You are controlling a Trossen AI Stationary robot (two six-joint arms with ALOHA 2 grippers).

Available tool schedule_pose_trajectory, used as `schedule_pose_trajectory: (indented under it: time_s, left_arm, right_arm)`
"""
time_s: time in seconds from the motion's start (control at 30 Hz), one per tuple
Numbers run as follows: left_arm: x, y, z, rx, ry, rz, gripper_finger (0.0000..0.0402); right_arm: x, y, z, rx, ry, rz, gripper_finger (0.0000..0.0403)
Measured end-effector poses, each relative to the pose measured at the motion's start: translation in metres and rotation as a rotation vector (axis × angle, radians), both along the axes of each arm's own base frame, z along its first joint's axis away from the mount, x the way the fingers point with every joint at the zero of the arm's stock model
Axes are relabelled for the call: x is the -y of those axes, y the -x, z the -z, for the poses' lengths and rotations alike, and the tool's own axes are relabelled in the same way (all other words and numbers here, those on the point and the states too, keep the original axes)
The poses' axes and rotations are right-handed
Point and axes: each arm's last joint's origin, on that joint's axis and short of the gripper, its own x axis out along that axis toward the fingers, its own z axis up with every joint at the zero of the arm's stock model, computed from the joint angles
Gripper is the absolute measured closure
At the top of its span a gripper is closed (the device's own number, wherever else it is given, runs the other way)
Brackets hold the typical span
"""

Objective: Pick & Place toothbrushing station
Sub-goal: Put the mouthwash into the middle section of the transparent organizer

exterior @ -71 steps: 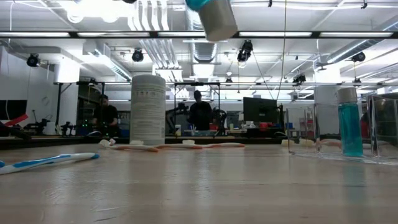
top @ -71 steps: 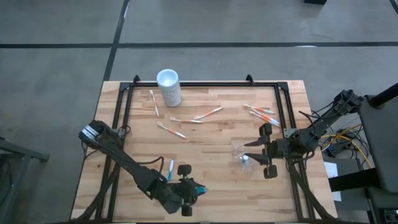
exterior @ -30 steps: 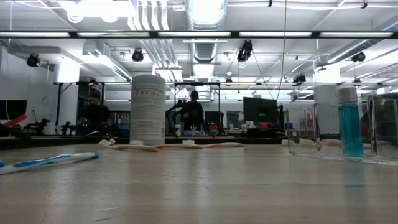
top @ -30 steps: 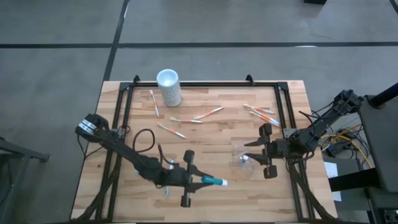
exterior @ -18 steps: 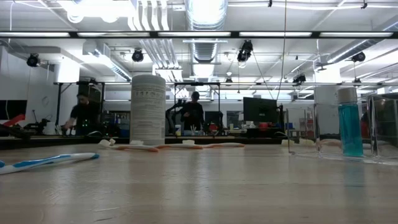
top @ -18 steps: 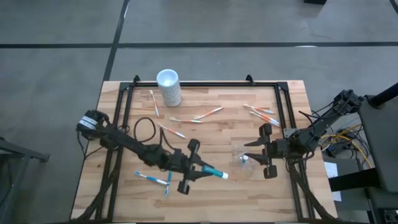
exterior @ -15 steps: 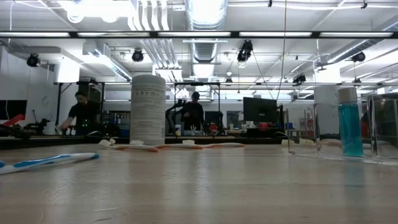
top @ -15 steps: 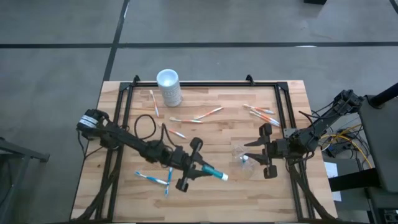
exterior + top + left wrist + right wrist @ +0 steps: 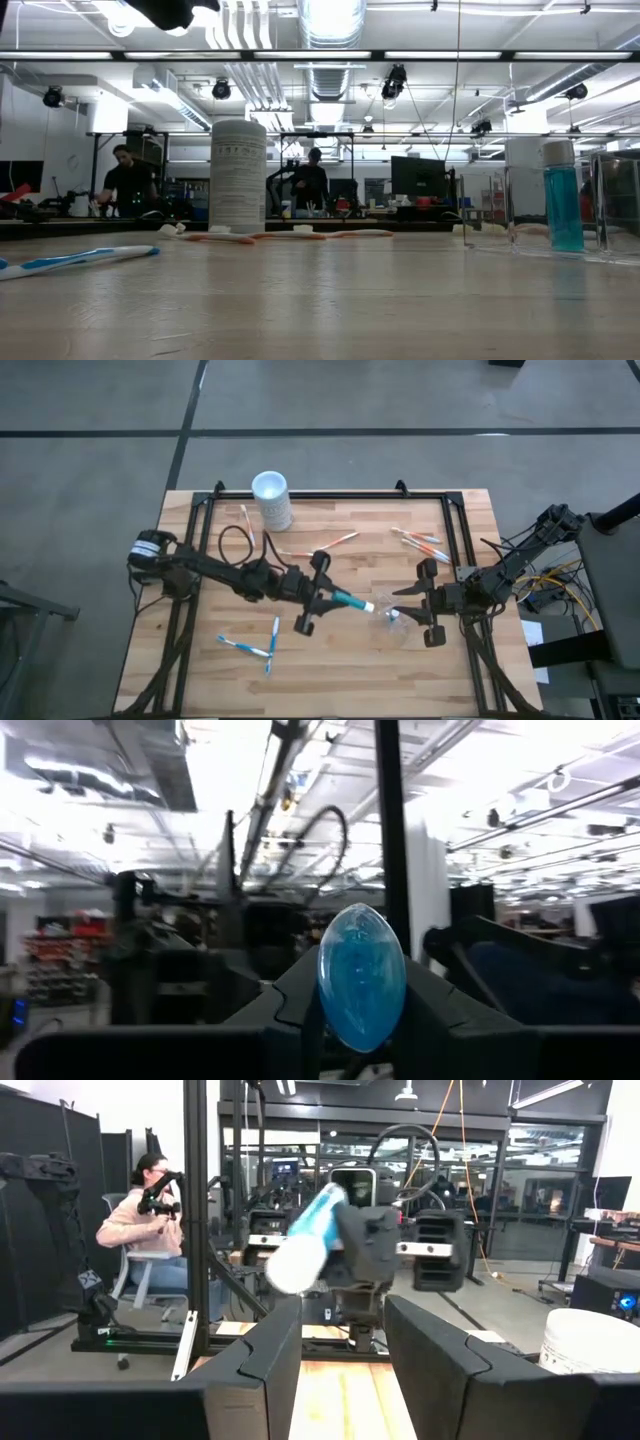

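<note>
Wooden desk (image 9: 330, 660): toothbrushes (image 9: 410, 540) are scattered, unplaced. A blue tube (image 9: 350, 602) is held by left fingers (image 9: 322, 596), near the clear cup (image 9: 393, 618). Right fingers (image 9: 418, 603) are part open and empty, high above the table.

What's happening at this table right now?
The left gripper is carrying a blue-and-white tube above mid-table, its white end pointing toward the clear plastic cup. The right gripper hovers empty high above the table, fingers apart. Orange-and-white toothbrushes and blue-and-white toothbrushes lie loose on the table. A white cup stands at the far edge.
</note>
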Motion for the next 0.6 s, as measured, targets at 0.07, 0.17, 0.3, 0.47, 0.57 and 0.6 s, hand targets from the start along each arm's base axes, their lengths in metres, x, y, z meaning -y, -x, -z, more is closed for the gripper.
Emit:
schedule_pose_trajectory:
  time_s: [0.07,0.17,0.3,0.47,0.57,0.6]
  left_arm:
    - [-0.006,-0.001,0.000,0.004,-0.006,-0.020,0.0314]
    - [-0.013,-0.002,0.000,0.006,-0.005,-0.040,0.0314]
    - [-0.018,-0.003,0.000,0.007,-0.009,-0.059,0.0314]
    - [-0.019,-0.003,0.000,0.014,-0.030,-0.089,0.0314]
    - [-0.019,-0.003,0.000,0.014,-0.032,-0.101,0.0314]
    - [-0.019,-0.003,-0.001,0.014,-0.029,-0.108,0.0314]
  right_arm:
    - [0.000,0.000,0.000,0.000,0.000,0.000,0.0262]
    - [0.000,0.000,0.000,0.000,0.000,0.000,0.0262]
    - [0.000,0.000,0.000,0.000,0.000,0.000,0.0262]
    - [0.000,0.000,0.000,0.000,0.006,0.002,0.0262]
    - [0.000,0.000,0.000,0.001,0.006,0.002,0.0262]
    - [0.000,0.000,0.000,0.001,0.006,0.001,0.0262]
